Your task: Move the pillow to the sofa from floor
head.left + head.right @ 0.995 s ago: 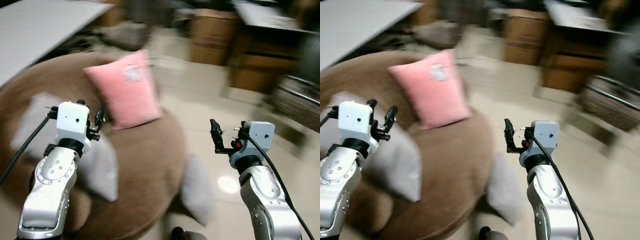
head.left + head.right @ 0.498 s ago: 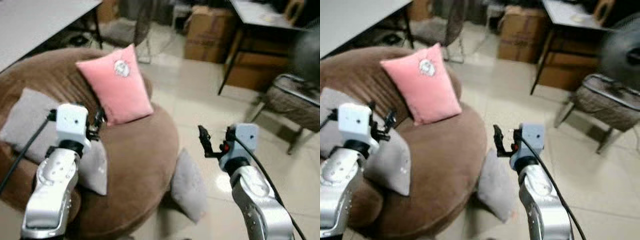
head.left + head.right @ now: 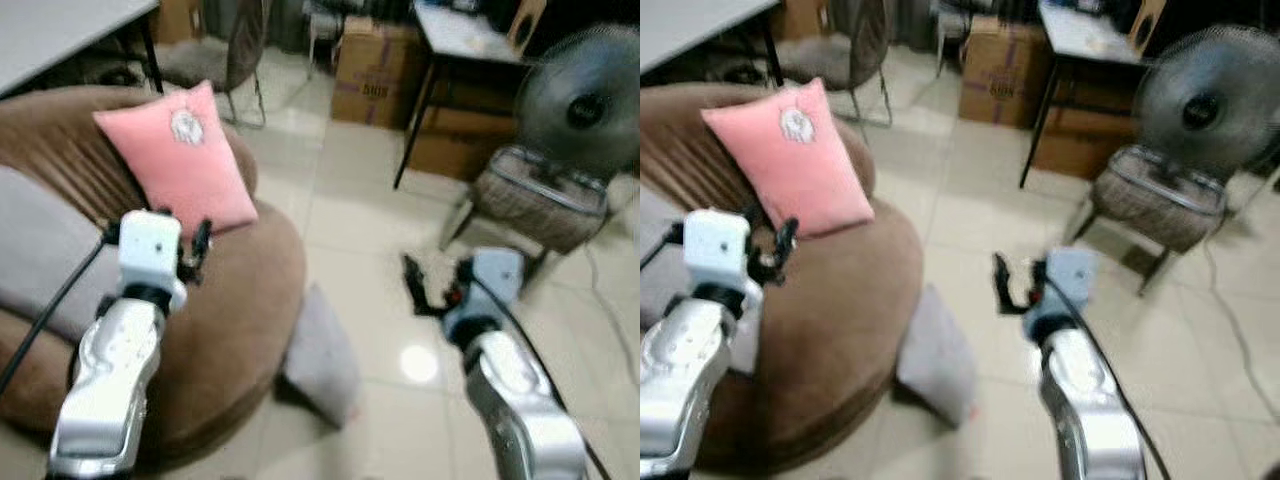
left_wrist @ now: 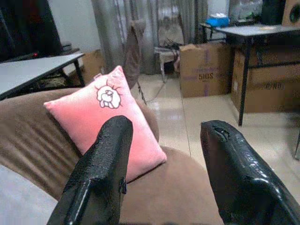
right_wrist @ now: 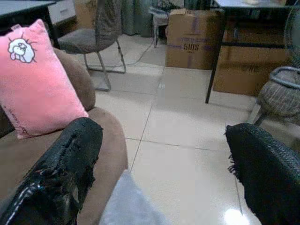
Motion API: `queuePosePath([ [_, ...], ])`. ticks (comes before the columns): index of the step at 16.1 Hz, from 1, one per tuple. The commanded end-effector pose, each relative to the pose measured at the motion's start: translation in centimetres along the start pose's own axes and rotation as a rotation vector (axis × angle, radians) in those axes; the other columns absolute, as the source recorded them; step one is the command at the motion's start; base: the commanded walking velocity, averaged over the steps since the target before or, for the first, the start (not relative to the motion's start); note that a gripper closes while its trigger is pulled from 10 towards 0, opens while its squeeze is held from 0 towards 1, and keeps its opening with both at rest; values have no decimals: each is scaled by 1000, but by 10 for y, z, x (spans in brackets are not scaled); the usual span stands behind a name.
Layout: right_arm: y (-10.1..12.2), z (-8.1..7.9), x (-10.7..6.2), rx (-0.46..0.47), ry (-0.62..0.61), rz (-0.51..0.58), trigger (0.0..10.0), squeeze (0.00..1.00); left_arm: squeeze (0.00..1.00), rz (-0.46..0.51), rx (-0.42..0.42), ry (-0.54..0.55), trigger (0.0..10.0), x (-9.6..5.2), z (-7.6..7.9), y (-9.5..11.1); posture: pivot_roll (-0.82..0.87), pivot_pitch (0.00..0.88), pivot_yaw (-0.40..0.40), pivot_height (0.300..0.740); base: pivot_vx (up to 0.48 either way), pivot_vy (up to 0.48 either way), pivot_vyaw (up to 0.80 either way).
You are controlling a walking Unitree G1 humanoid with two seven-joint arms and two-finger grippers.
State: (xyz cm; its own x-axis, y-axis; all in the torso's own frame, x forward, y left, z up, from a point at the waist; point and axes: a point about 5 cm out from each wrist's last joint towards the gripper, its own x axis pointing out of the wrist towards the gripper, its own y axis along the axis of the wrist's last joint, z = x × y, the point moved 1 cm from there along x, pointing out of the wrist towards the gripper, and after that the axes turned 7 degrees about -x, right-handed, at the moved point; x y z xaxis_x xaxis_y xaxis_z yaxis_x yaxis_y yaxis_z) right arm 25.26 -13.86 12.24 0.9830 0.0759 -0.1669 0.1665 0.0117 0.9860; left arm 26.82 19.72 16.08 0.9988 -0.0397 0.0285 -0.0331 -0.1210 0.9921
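Looking down at a grey pillow [image 3: 320, 355] lying on the tile floor [image 3: 360, 215], propped against the front edge of the brown sofa [image 3: 250, 300]. Not picked up yet, so still sitting in the approach step by the look of it.

Left gripper [image 3: 183, 245] hanging over the sofa seat, just in front of a pink cushion [image 3: 178, 155], fingers [image 4: 101, 173] spread apart and holding nothing. Right gripper [image 3: 413, 282] hovering out over bare floor, above and to the right of the pillow, fingers [image 5: 61, 173] also wide apart and empty. Grey corner of the pillow [image 5: 129, 204] peeking in between them in the right wrist view, so roughly lined up but nowhere near touching.

Another grey cushion [image 3: 45, 250] already lying on the sofa at the far left. Fan [image 3: 580, 100], wicker chair [image 3: 535, 195] and boxes [image 3: 375, 60] sitting further back, well out of the way.

Next up, probably: bending down and bringing the right gripper low onto the pillow's upper edge, pinching the soft fabric, then lifting it over onto the seat. Worth watching for the pillow flopping, since it's leaning rather than lying flat. Both head views looking a bit blurry.
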Motion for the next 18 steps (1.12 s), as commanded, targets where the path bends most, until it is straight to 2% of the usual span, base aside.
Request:
queuePosePath([
  [1, -2, 9, -1, -24, -43, -12, 10000, 0, 0, 7, -7, -27, 10000, 1, 6, 1, 67, 0, -38, 740, 0, 0, 0],
  [3, -4, 10, -1, -79, -54, -5, 10000, 0, 0, 11, 7, -39, 10000, 2, 7, 0, 66, 0, -37, 740, 0, 0, 0],
  [6, -10, 5, -1, -34, -2, -47, 10000, 0, 0, 8, 14, -81, 10000, 2, 12, -3, 66, 0, -37, 740, 0, 0, 0],
  [7, -11, 5, 0, -22, -1, -44, 10000, 0, 0, 8, 11, -77, 10000, 2, 12, -3, 66, 0, -37, 740, 0, 0, -800],
  [9, -11, 5, 2, -40, -5, -41, 10000, 0, 0, 6, 8, -73, 10000, 3, 12, -4, 66, 0, -37, 740, 242, 0, -800],
  [14, -9, 1, 7, -74, 19, -28, 10000, 0, 0, -3, 3, -57, 10000, 3, 9, -7, 67, 0, -36, 740, 268, 0, 0],
  [16, -10, 1, 6, -74, 24, -30, 10000, 0, 0, -3, 2, -56, 10000, 3, 8, -7, 67, 0, -36, 740, 289, 0, 0],
  [17, -12, 1, 5, -26, 25, -50, 10000, 0, 0, -5, 1, -57, 10000, 3, 8, -7, 68, 0, -33, 740, 292, 0, -800],
  [18, -12, 2, 5, -35, 22, -53, 10000, 0, 0, -6, 0, -60, 10000, 3, 8, -7, 64, 0, -29, 740, 292, 0, -800],
])
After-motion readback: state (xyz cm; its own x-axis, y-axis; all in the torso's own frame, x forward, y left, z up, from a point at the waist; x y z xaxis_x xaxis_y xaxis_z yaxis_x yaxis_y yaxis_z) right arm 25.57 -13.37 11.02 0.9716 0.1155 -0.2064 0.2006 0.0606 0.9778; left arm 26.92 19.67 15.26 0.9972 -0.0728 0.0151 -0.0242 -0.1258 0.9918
